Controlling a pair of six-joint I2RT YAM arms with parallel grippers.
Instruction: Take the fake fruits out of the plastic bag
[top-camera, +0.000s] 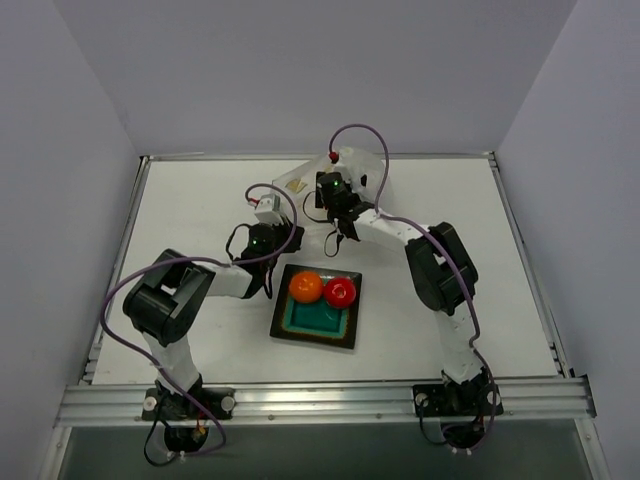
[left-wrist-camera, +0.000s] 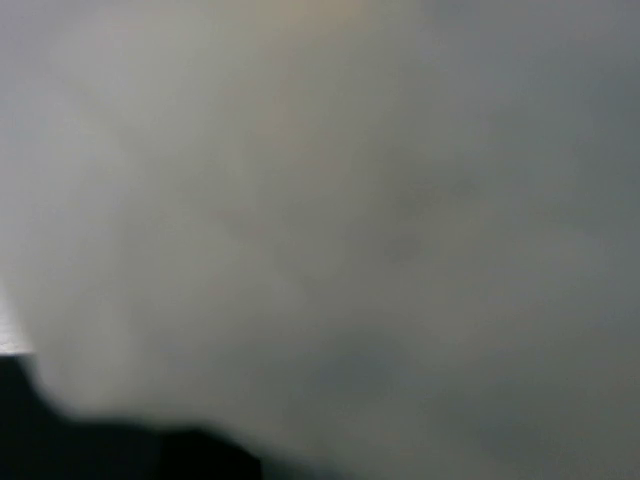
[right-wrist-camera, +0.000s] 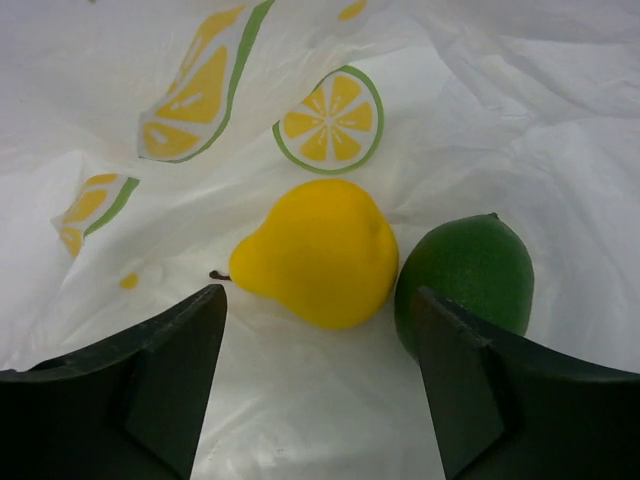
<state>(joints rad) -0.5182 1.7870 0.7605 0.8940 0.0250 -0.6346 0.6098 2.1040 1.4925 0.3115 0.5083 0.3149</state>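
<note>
In the right wrist view the yellow pear (right-wrist-camera: 318, 252) and the dark green round fruit (right-wrist-camera: 468, 272) lie side by side, touching, on the crinkled plastic bag (right-wrist-camera: 520, 120) with its fruit-slice prints. My right gripper (right-wrist-camera: 318, 345) is open just short of them, the pear ahead of the gap, the right finger (right-wrist-camera: 480, 390) in front of the green fruit. From above, the right gripper (top-camera: 335, 190) is at the bag (top-camera: 300, 180). The orange ball (top-camera: 305, 287) and red fruit (top-camera: 340, 291) sit on the teal plate (top-camera: 315, 335). My left gripper (top-camera: 270, 208) is at the bag's left edge; its wrist view is a grey blur.
The square teal plate lies in the middle of the table, in front of both grippers. The bag lies at the back centre near the table's far edge (top-camera: 320, 156). Grey walls stand on three sides.
</note>
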